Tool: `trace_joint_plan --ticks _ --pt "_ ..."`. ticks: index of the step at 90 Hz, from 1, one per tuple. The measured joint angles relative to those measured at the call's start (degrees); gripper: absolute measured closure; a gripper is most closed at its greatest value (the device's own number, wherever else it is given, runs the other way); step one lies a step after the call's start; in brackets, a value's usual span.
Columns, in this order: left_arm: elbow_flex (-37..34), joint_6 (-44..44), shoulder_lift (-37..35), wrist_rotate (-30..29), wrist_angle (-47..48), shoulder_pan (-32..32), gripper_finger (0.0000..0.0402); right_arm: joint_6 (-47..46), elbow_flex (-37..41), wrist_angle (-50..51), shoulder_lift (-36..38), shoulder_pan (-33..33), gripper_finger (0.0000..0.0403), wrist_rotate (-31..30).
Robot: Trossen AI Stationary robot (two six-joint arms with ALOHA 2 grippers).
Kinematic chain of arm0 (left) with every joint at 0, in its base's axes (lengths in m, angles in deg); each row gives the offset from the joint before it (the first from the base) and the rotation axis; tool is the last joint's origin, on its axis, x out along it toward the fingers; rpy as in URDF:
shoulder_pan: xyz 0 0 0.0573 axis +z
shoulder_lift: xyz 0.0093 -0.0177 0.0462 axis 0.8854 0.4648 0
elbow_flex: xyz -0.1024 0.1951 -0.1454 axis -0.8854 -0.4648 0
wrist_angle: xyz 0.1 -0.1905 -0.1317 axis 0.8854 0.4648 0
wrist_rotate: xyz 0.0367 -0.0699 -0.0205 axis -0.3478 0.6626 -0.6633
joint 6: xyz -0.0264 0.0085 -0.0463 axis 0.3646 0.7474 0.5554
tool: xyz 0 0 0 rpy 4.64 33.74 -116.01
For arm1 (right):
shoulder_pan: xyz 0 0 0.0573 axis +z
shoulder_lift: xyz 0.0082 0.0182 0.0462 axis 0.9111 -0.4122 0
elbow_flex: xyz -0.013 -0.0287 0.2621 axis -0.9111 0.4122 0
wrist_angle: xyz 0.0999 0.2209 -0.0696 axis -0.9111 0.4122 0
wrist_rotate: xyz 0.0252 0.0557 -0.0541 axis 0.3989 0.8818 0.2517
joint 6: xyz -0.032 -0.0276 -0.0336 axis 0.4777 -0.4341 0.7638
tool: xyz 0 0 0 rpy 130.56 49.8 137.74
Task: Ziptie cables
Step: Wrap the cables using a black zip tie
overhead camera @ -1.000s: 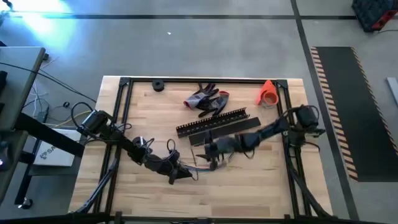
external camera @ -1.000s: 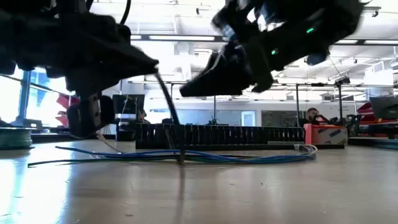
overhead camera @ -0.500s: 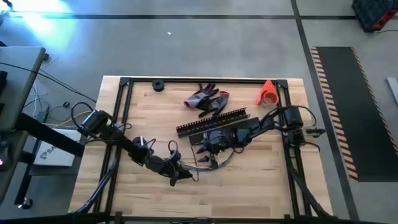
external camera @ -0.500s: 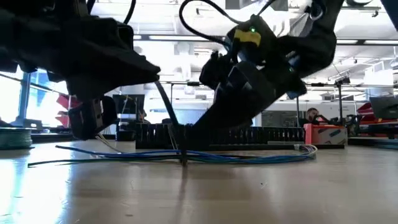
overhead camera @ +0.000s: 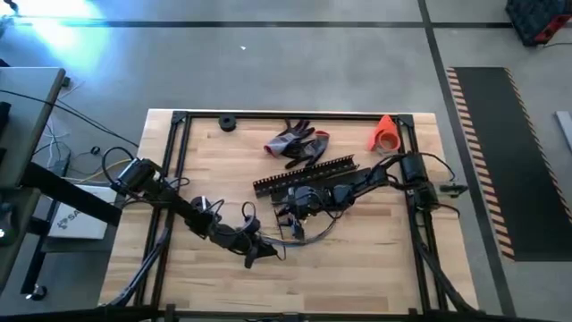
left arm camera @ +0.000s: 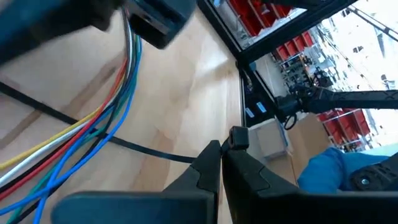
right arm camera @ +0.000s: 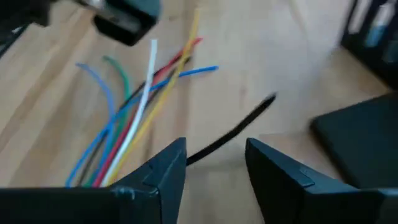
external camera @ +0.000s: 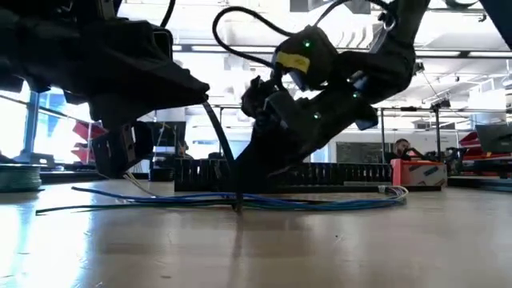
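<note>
Low view: nearest, the cables (external camera: 240, 202) are seen lying flat along the table (external camera: 320, 248) across the middle of the frame, with a thin black ziptie (external camera: 220, 152) standing up from them under the left gripper (external camera: 196, 88), whose fingers are closed on the ziptie, as the left wrist view also suggests. Just behind, at centre, the right gripper (external camera: 256, 172) is lowered to the bundle; in the right wrist view its fingers (right arm camera: 161, 171) are parted with nothing between them, the ziptie's free tail (right arm camera: 230, 134) lying just ahead beside the fanned coloured wire ends. Whether the ziptie is already looped under the bundle cannot be told; no closed tie is seen, so threading and tightening are judged still to be done. Farther back, black slotted strips (overhead camera: 308, 179), gloves (overhead camera: 295, 143) and an orange object (overhead camera: 386, 134) lie at upper centre in the high view. No legible writing is shown.
</note>
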Motion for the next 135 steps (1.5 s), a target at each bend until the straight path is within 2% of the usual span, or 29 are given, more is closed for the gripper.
trace_joint_plan --ticks 11,27,32,56,86,99,107,119,135 --pt "0.0 0.0 0.0 -0.53 -0.12 -0.02 0.0402 0.94 0.0 -0.42 0.0 -0.21 0.0301 0.11" --pt "0.62 1.04 0.0 -2.09 -0.79 -0.02 0.0402 8.43 0.0 -0.94 0.0 0.94 0.0384 0.49" --pt "1.28 1.3 0.0 -2.54 -0.93 -0.01 0.0402 10.31 0.0 -1.05 0.15 1.6 0.0396 0.05" --pt "6.59 -1.71 0.0 -0.71 -0.87 2.04 0.0402 17.78 1.28 3.36 5.8 6.28 0.0403 -12.35" --pt "12.48 -6.49 0.87 2.23 5.09 4.65 0.0402 15.9 18.21 0.45 20.36 9.67 0.0403 -21.2" --pt "14.12 -6.22 2.96 4.02 6.09 5.59 0.0402 15.92 23.16 -8.31 19.94 11.66 0.0403 -22.79" --pt "14.77 -5.73 3.91 4.14 6.07 5.72 0.0402 15.18 24.72 -11.82 18.37 13.47 0.0403 -26.67" --pt "15.0 -4.89 4.35 3.83 6.69 5.7 0.0402 17.26 23.38 -13.91 16.38 15.24 0.0403 -29.9" --pt "15.03 -3.72 4.35 2.26 8.85 4.95 0.0402 21.07 20.0 -14.29 12.91 14.54 0.0403 -28.73"
